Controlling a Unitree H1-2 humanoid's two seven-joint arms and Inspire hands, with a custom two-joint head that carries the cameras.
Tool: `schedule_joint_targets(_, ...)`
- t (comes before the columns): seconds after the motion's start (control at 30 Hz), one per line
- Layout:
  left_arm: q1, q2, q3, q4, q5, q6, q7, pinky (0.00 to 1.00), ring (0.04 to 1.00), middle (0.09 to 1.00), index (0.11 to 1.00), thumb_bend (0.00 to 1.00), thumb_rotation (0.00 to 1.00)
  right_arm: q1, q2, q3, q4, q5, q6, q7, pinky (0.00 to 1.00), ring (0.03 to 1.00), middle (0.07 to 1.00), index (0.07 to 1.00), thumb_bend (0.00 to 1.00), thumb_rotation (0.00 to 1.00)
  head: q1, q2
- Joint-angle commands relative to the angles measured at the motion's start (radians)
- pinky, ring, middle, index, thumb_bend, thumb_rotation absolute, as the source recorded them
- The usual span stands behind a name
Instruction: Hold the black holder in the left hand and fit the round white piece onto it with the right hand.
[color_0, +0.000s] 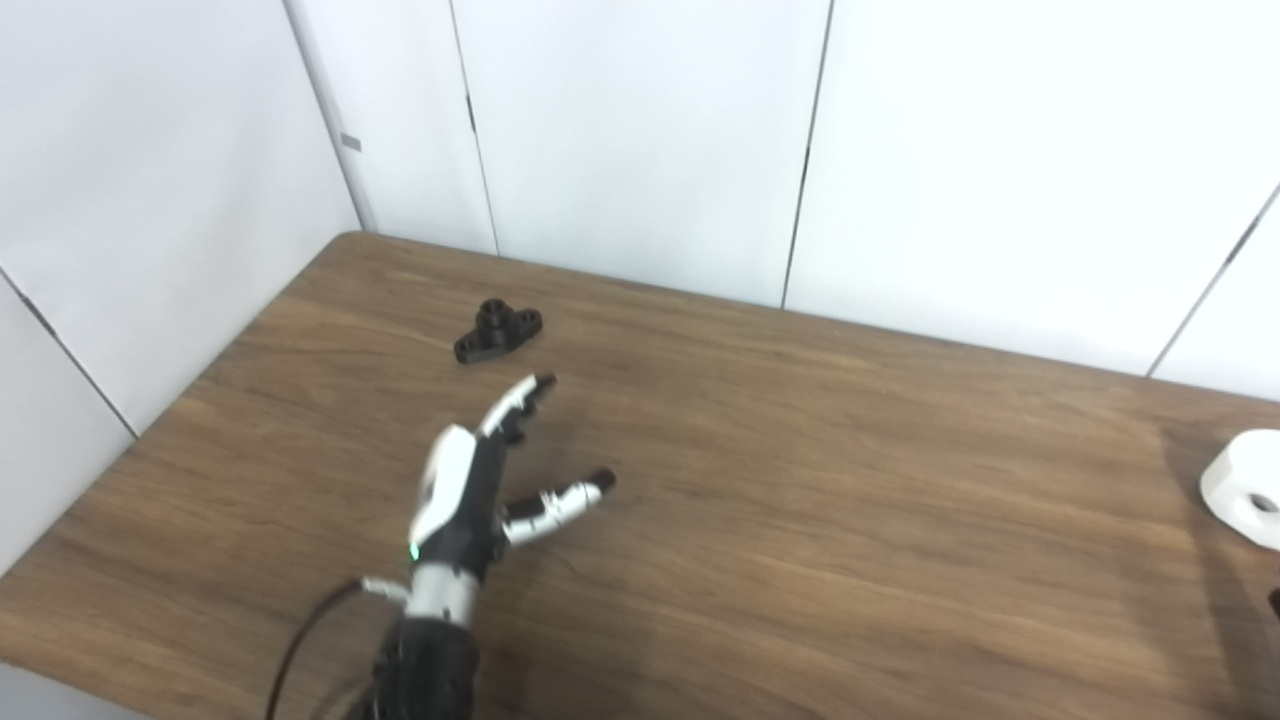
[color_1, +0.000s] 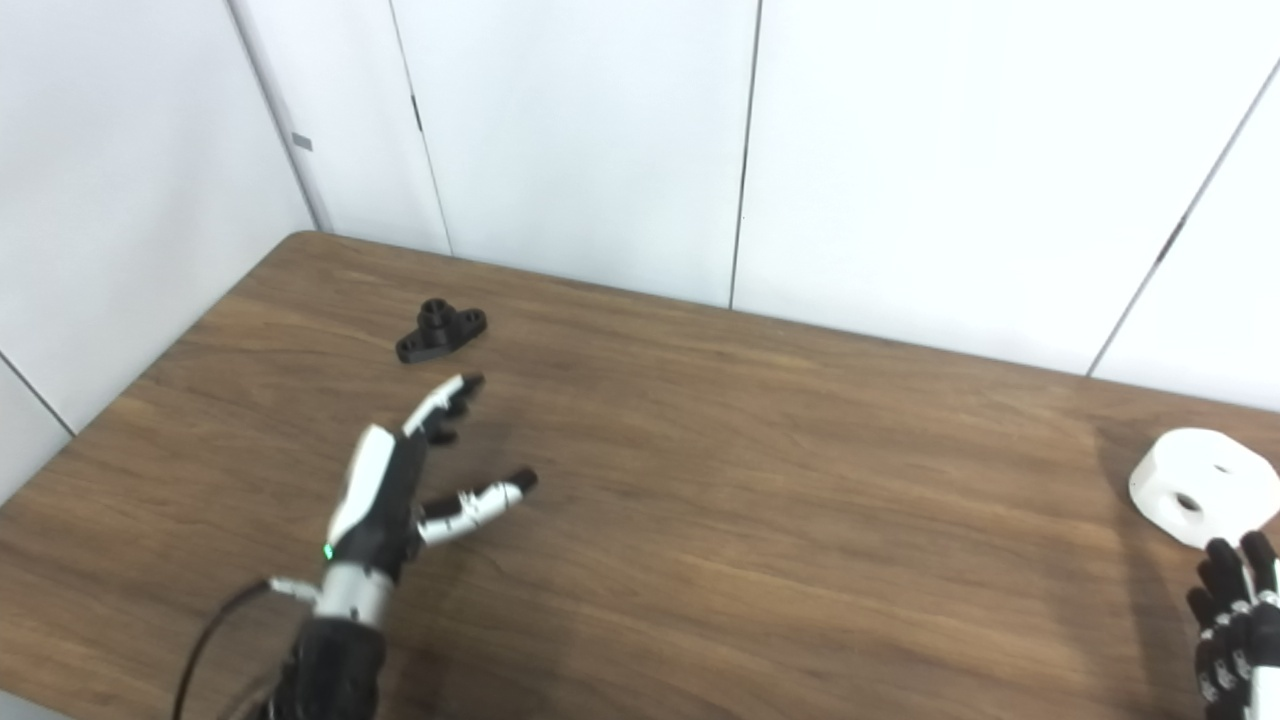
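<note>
Right hand (color_1: 1235, 620), seemingly empty, only in right eye view.

The right hand (color_1: 1235, 620) is cut off by the bottom right corner of the right eye view, showing several black-and-white fingers, open and pointing up. In the left eye view the round white piece (color_0: 1245, 488) is clipped by the right edge. The black holder (color_1: 441, 330) is small but clearly shows a raised round boss and two side flanges with holes.
</note>
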Motion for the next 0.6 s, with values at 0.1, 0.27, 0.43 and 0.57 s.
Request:
schedule_joint_targets(0.1, -0.108, 0.105, 0.033, 0.013, 0.109, 0.023, 0.028, 0.99, 0.975, 0.947, 0.887, 0.84, 0.33, 0.018, 0.021, 0.006, 0.064, 0.015, -0.012, 0.007, 1.00, 0.984, 0.966, 1.000, 0.60, 0.92, 0.000, 0.003)
schedule_joint_targets(0.27, -0.171, 0.178, 0.053, 0.080, 0.189, 0.042, 0.050, 1.00, 0.992, 0.963, 0.867, 0.87, 0.37, 0.019, 0.024, 0.007, 0.058, 0.006, -0.010, 0.000, 1.00, 0.980, 0.954, 1.000, 0.61, 0.92, -0.006, 0.008)
schedule_joint_targets(0.43, -0.225, 0.233, 0.060, 0.138, 0.217, 0.054, 0.063, 1.00, 1.000, 0.975, 0.851, 0.87, 0.37, 0.018, 0.022, 0.008, 0.066, -0.008, -0.022, 0.002, 1.00, 0.971, 0.953, 1.000, 0.61, 0.94, -0.003, 0.011)
schedule_joint_targets(0.57, -0.264, 0.252, 0.069, 0.200, 0.209, 0.048, 0.088, 1.00, 0.998, 0.965, 0.843, 0.86, 0.36, 0.020, 0.024, 0.006, 0.060, -0.008, -0.010, -0.001, 1.00, 0.971, 0.951, 1.000, 0.62, 0.93, -0.003, 0.011)
